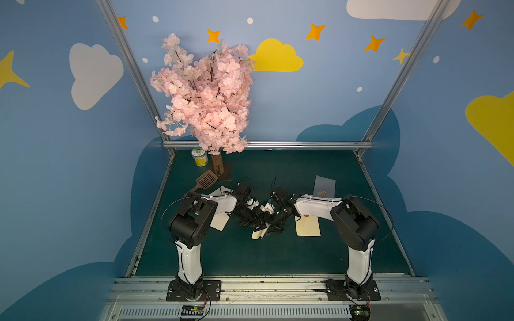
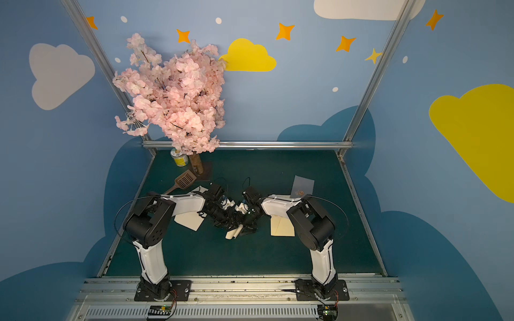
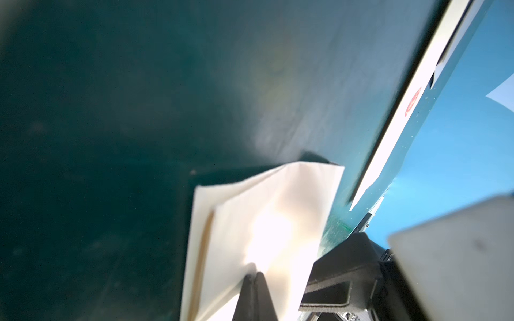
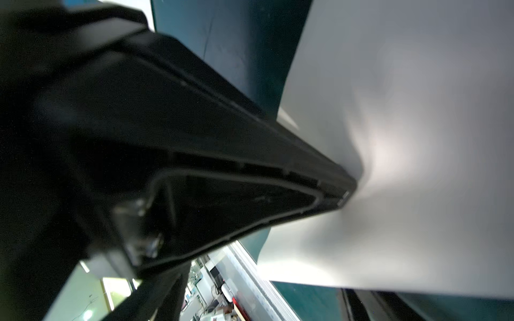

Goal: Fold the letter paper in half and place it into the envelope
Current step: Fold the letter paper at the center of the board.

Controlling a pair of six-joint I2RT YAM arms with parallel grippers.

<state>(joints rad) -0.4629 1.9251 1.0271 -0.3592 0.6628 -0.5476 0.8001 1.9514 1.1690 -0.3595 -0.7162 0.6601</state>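
Pinches the letter paper (image 3: 258, 222) in the left hand (image 3: 254, 278), black fingertips pressed flat together on the cream sheet. Holds it curled into a loose roll just below both hands in both top views; cannot tell whether its lower end touches the green bench (image 1: 250, 258). Meets the right hand (image 1: 274, 225) tip to tip over the middle of the bench. Has the right hand's jaws standing wide apart, one black finger (image 4: 250, 144) ending against the bowed sheet, nothing clamped. Cannot tell from the wrist view whether that tip presses or merely touches.

Has the envelope (image 1: 308, 226) lying flat on the bench, near the right hand on its outer side, its flap end with a red seal tucked under the right forearm. Shows a grey-blue envelope (image 1: 325, 185) with a round seal further out and beyond the right hand, apart from the cream one. Shows another cream sheet (image 1: 219, 222) on the left hand's outer side, half hidden under the left forearm. Places a brown slotted scoop (image 1: 208, 179), a yellow tin (image 1: 199, 158) and a pink blossom tree (image 1: 205, 94) well beyond the left hand, towards the far corner of the bench.
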